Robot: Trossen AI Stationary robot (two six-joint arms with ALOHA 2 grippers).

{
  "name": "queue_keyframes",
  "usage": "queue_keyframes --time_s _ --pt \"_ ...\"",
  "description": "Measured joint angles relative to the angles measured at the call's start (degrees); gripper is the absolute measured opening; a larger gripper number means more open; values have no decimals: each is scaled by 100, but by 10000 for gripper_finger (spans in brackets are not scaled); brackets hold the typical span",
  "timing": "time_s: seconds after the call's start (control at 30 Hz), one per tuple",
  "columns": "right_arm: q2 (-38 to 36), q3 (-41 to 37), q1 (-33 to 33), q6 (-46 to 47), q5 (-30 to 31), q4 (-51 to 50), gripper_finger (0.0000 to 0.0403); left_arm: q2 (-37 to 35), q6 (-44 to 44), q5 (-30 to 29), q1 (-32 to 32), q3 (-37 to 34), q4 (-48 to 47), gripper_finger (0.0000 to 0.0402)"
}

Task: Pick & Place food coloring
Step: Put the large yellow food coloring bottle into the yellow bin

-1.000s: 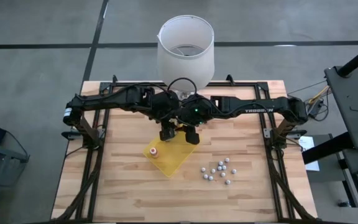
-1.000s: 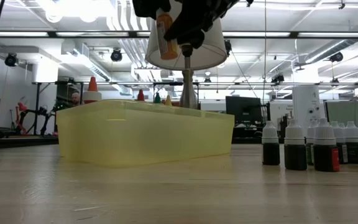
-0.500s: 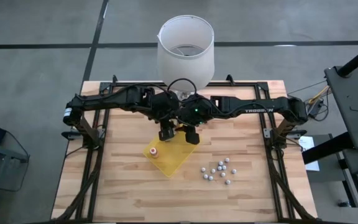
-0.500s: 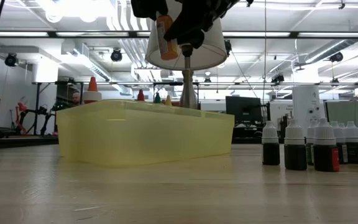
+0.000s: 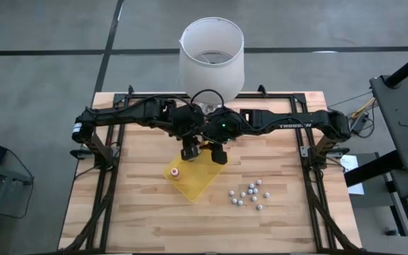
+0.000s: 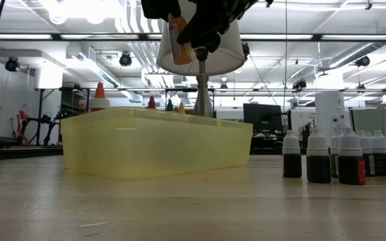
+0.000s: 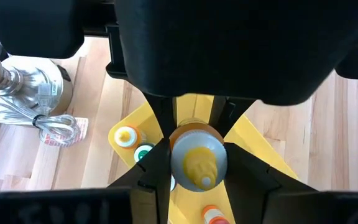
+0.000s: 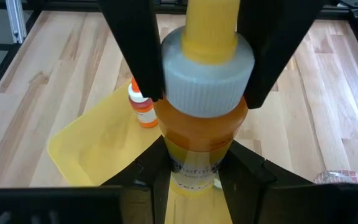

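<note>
A small food coloring bottle (image 8: pixel 201 118) with orange liquid, a white cap and a yellow tip hangs above the yellow tray (image 5: pixel 193 177), between my two grippers at the table's middle. My right gripper (image 8: pixel 194 168) is shut on its body. My left gripper (image 7: pixel 197 167) meets it from the other side, fingers at the cap. In the low view the bottle (image 6: pixel 177 40) shows high over the tray (image 6: pixel 156 142). More bottles stand upright in the tray: an orange one (image 8: pixel 143 102), a yellow-capped one (image 7: pixel 125 135) and a green-capped one (image 7: pixel 143 152). My left gripper has the bottle's white cap (image 7: pixel 179 163) between its two fingers (image 7: pixel 155 171), which close in on either side of it; the yellow tip points toward that wrist. It comes slanting down from the table's left. The bottle is clear of the tray. My right gripper pinches the bottle's orange body just below the cap (image 8: pixel 194 155) between its two fingers (image 8: pixel 148 177), slanting down from the table's right. The cap end sticks out beyond the fingers. The bottle hangs clear above the tray.
A white-shaded lamp (image 5: pixel 212 53) stands at the table's far edge, its metal base and coiled cord (image 7: pixel 39 93) next to the tray. Several capped bottles (image 5: pixel 248 193) stand in a cluster on the wood at the near right of the tray, also in the low view (image 6: pixel 340 155).
</note>
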Motion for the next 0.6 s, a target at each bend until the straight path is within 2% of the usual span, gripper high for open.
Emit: queue_keyframes --time_s 0.17,0.43,0.6 --pt "-1 0 0 -8 0 9 128 -4 0 7 4 0 -50 96" --pt "-33 143 0 40 0 -61 194 -51 -14 33 7 -11 -229 96" --pt "-47 369 0 15 2 -649 220 -55 -16 -5 20 -11 -484 96"
